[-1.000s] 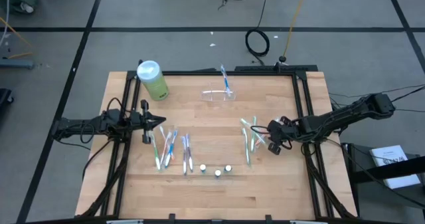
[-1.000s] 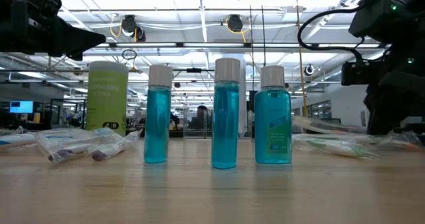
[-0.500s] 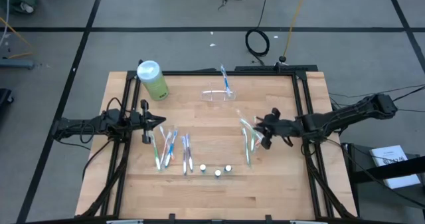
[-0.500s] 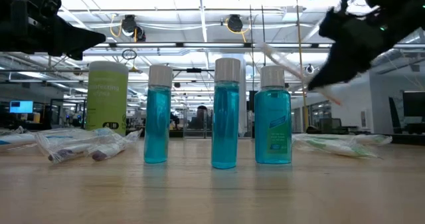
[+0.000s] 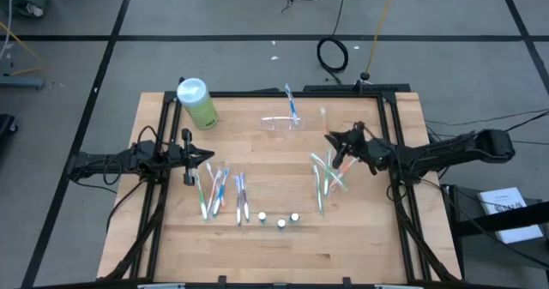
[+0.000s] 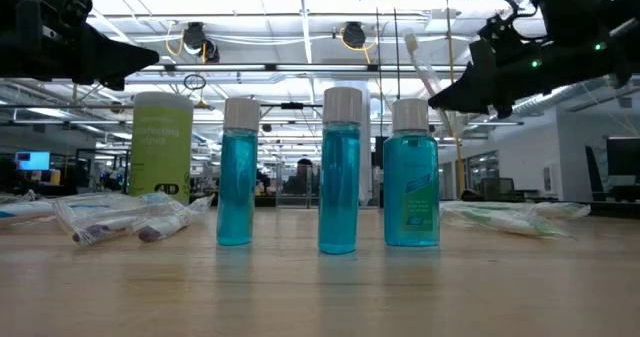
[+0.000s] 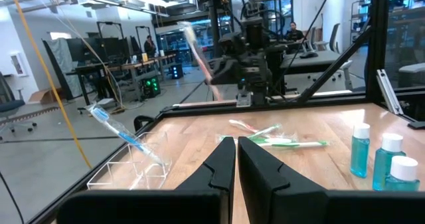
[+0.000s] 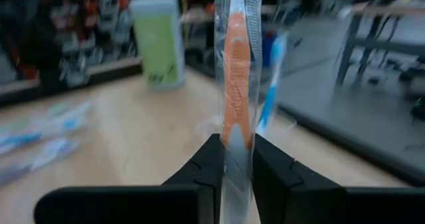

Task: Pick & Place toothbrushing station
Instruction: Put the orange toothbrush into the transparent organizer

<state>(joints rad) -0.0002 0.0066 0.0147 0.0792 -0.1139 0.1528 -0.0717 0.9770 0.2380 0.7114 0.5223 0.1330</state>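
The right gripper is hanging above the table at about 3 o'clock, its fingers pinching a wrapped orange toothbrush that is pointing upward. The clear holder is sitting toward 12 o'clock with 1 blue toothbrush leaning in it. The left gripper is waiting at 9 o'clock, fingers pressed together with nothing between them. 3 blue bottles are standing at 6 o'clock.

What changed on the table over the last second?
The right tool, shut on a wrapped orange toothbrush, rose from the right-hand toothbrush pile and carried it toward the clear holder. The left tool, the green bottle and the three small blue bottles stayed put.
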